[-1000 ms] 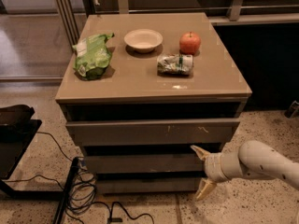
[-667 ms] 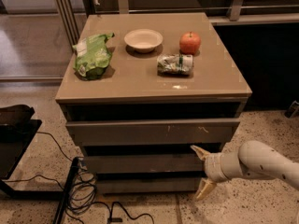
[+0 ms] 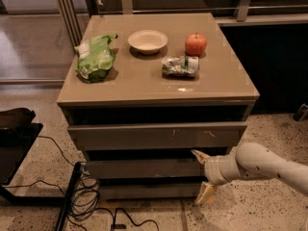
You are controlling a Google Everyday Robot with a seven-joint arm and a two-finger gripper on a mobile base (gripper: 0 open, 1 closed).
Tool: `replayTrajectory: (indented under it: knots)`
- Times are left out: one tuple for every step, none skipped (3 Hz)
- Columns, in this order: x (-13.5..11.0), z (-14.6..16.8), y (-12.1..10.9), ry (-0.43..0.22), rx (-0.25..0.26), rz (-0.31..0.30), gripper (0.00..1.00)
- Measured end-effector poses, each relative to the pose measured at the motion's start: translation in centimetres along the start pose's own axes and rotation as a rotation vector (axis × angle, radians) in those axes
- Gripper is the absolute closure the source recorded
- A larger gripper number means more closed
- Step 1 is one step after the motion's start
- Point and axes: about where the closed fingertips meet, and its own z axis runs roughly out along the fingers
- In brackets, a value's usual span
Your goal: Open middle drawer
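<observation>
The middle drawer (image 3: 144, 169) is the plain grey-brown front between the taller scratched drawer front (image 3: 159, 136) above and the thin dark bottom front (image 3: 144, 190). It sits set back under the top drawer, with no tray showing. My gripper (image 3: 202, 175) is at the right end of the middle drawer front, low near the floor. It is open, with one pale finger (image 3: 198, 155) at the drawer's upper edge and the other finger (image 3: 206, 194) down by the bottom drawer. It holds nothing.
On the cabinet top (image 3: 144, 88) lie a green bag (image 3: 95, 57), a white bowl (image 3: 147, 41), a red apple (image 3: 196, 44) and a crumpled packet (image 3: 180, 66). Black cables (image 3: 84, 196) and a dark stand (image 3: 14, 134) are on the floor at left.
</observation>
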Motion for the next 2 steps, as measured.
replayTrajectory:
  knots:
    - [1.2, 2.1, -1.2, 0.034, -0.014, 0.0, 0.0]
    - [2.6, 3.8, -2.4, 0.063, -0.02, 0.01, 0.0]
